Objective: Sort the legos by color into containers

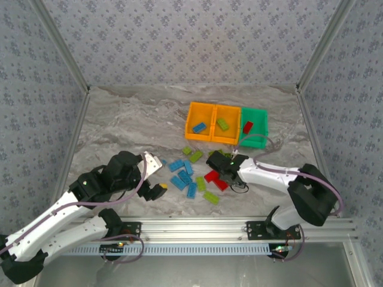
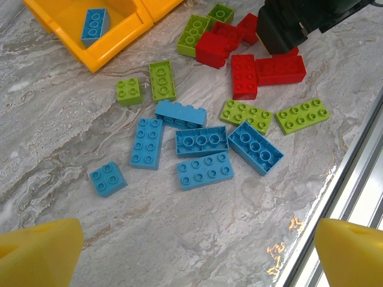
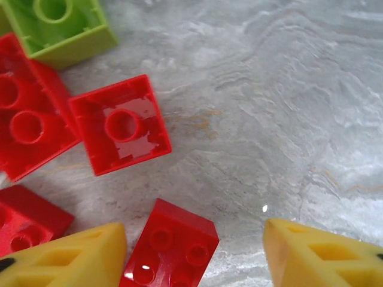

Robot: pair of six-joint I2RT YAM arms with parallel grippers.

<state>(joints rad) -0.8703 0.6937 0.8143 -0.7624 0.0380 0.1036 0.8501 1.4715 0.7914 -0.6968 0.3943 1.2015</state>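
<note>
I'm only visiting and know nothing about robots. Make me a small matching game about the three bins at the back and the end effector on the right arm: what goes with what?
Column one:
1. left orange bin
2. middle orange bin
3. green bin
4. right end effector

Column two:
a. hovers open above red bricks
b. holds a lime green brick
c. holds a red brick
d. holds a blue brick

Pairs: 1-d, 2-b, 3-c, 4-a.
</note>
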